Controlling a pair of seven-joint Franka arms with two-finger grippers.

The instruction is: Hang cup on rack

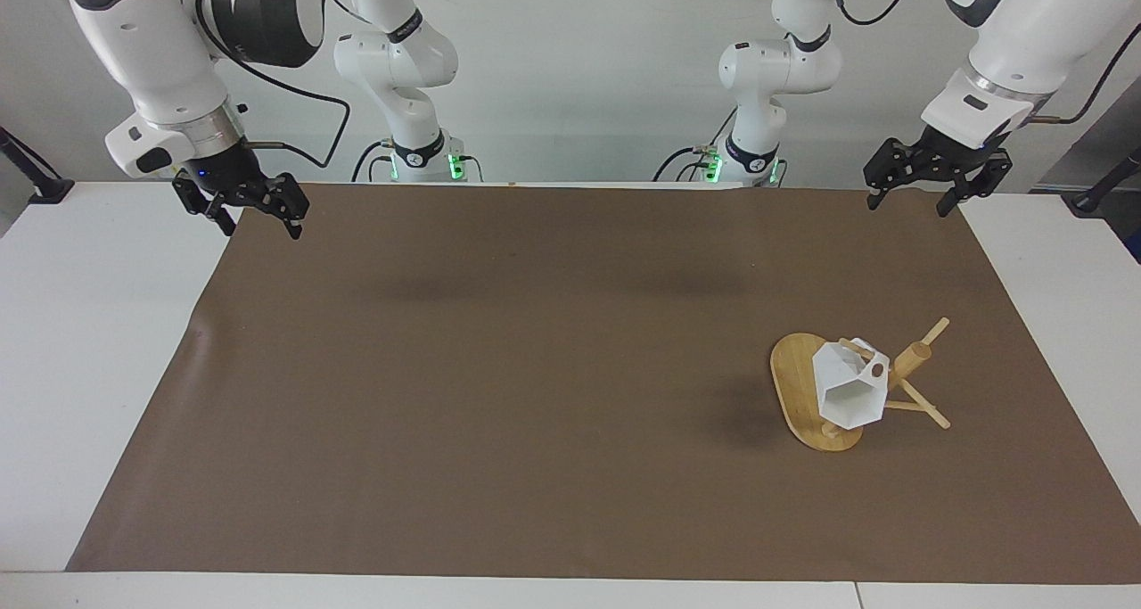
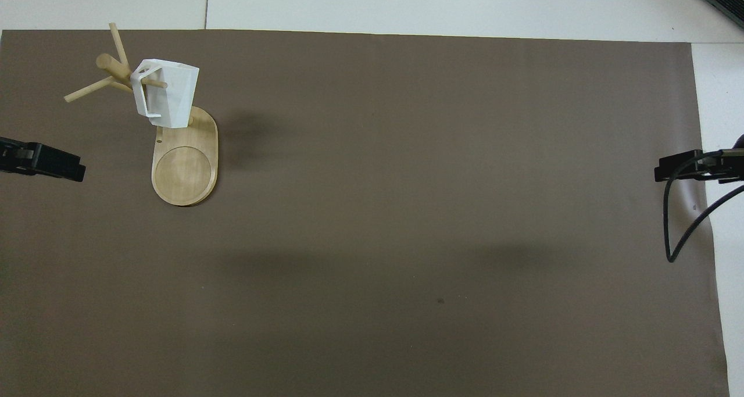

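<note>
Cup (image 1: 851, 393): hanging by its pierced handle on a peg of the rack (image 1: 807, 399); its hexagonal rim is tilting toward the oval base; it is sitting clear of the brown mat (image 1: 535, 368) with no gripper touching it

Rack: standing upright on the mat toward the left arm's end of the table; the post is rising from the part of the base farther from the robots; the thin pegs are crossing near the top; the round recess in the base is lying nearer to the robots than the cup

Left gripper (image 1: 914, 201): hanging in the air over the mat's edge, well apart from the rack; its fingers (image 1: 945, 206) are standing spread and gripping nothing; in the overhead view only its dark tip (image 2: 43, 161) is showing, beside the rack's base

Right gripper (image 1: 260, 224): waiting in the air over the mat's edge, well apart from the rack at the right arm's end; its fingers (image 1: 292, 226) are standing apart and holding nothing; its tip (image 2: 677, 167) is showing at the mat's edge from above

Mat: covering most of the white table (image 1: 80, 324); the rack is resting on it
</note>
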